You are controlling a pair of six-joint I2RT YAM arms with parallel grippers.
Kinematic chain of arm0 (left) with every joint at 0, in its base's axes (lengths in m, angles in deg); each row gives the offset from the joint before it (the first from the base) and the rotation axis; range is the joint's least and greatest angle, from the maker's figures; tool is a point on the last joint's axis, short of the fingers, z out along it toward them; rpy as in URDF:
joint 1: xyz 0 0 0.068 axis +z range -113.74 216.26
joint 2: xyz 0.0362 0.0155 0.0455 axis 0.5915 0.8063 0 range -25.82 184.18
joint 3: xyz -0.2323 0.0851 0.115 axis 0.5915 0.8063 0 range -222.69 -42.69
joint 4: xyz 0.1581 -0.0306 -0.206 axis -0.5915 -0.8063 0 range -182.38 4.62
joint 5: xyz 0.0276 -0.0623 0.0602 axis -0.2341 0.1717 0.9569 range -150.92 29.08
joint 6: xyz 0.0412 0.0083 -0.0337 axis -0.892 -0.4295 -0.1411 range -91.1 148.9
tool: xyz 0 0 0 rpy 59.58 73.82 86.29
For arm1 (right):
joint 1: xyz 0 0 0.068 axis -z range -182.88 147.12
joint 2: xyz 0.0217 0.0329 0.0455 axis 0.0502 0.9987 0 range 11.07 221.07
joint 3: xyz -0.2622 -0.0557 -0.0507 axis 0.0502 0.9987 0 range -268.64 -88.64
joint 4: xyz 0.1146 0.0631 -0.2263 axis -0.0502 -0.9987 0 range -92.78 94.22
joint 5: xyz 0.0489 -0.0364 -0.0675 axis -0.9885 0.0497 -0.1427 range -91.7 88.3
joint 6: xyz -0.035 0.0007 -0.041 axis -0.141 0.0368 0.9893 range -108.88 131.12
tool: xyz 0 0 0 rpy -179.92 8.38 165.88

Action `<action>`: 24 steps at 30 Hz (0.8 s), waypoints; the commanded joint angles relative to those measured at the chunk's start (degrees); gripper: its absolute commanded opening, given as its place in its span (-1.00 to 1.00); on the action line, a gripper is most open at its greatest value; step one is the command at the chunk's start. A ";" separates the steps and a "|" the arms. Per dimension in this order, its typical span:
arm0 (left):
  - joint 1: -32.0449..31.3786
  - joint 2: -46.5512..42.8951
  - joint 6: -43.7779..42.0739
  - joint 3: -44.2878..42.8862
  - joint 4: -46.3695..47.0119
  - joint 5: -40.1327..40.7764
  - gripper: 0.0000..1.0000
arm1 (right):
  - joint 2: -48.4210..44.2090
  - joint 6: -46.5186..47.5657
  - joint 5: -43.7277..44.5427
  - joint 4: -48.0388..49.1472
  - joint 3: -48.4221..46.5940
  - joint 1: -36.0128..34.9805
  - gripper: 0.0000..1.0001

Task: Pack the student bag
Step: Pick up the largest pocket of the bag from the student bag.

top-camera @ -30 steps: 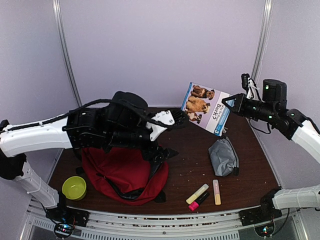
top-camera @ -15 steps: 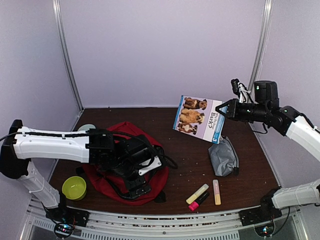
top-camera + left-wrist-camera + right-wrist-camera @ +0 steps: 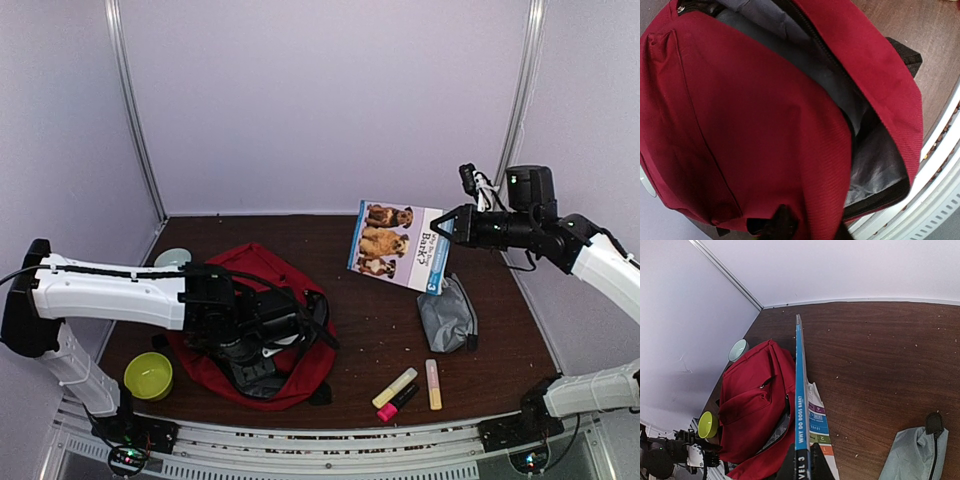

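Note:
The student bag (image 3: 240,275) is a large red backpack lying at the left of the table, its main zip open on grey lining (image 3: 875,165). My left gripper (image 3: 262,335) is down at the bag's near opening. In the left wrist view its dark fingertips stand on either side of a fold of red fabric (image 3: 755,125), and the left gripper (image 3: 810,227) pinches that fold. My right gripper (image 3: 450,226) is shut on the edge of a dog picture book (image 3: 392,243), held upright in the air right of the bag. In the right wrist view the right gripper (image 3: 802,462) clamps the blue spine of the book (image 3: 800,405) beside the bag (image 3: 747,405).
A grey zip pouch (image 3: 447,312) lies at the right. Three highlighters, yellow (image 3: 395,387), pink (image 3: 398,403) and peach (image 3: 433,384), lie near the front edge. A lime bowl (image 3: 148,376) sits front left and a pale bowl (image 3: 172,258) behind the bag.
My left arm has dropped from above the bag down to its opening, and its jaws have narrowed onto the red fabric. My right gripper has carried the book slightly left and lower.

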 commanded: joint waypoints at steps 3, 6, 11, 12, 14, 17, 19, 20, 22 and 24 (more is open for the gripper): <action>-0.11 -4.20 0.26 -5.48 1.15 9.41 -1.00 | -2.44 0.66 -6.82 3.58 0.71 -0.09 -1.00; 0.22 -6.93 -1.10 -8.70 4.68 17.47 -1.00 | -2.70 -0.37 -11.28 4.28 0.66 -0.17 -1.00; 4.12 -12.42 -2.58 -11.13 10.65 28.53 -1.00 | -3.28 -5.17 -21.52 8.16 2.37 -1.91 -1.00; 4.96 -13.48 -2.94 -11.08 11.91 29.74 -1.00 | -3.21 -5.75 -22.52 8.36 3.06 -2.89 -1.00; 6.30 -15.31 -4.38 -10.68 15.26 30.50 -1.00 | -2.32 -6.21 -24.92 7.28 4.10 -5.24 -1.00; 6.85 -17.21 -7.92 -9.98 21.93 29.99 -1.00 | 0.43 -4.20 -30.47 1.95 4.31 -8.44 -1.00; 6.98 -17.31 -9.53 -10.55 23.88 29.50 -1.00 | 3.21 -1.10 -34.18 -3.17 3.72 -10.38 -1.00; 7.07 -17.02 -9.97 -11.11 24.26 29.63 -1.00 | 4.63 0.58 -35.89 -5.91 3.42 -11.02 -1.00; 7.29 -16.15 -10.58 -12.20 24.48 30.59 -1.00 | 6.42 3.52 -37.38 -9.88 2.77 -12.34 -1.00; 7.30 -15.09 -10.85 -13.03 24.48 30.91 -1.00 | 7.67 3.79 -33.28 -11.21 2.33 -13.18 -1.00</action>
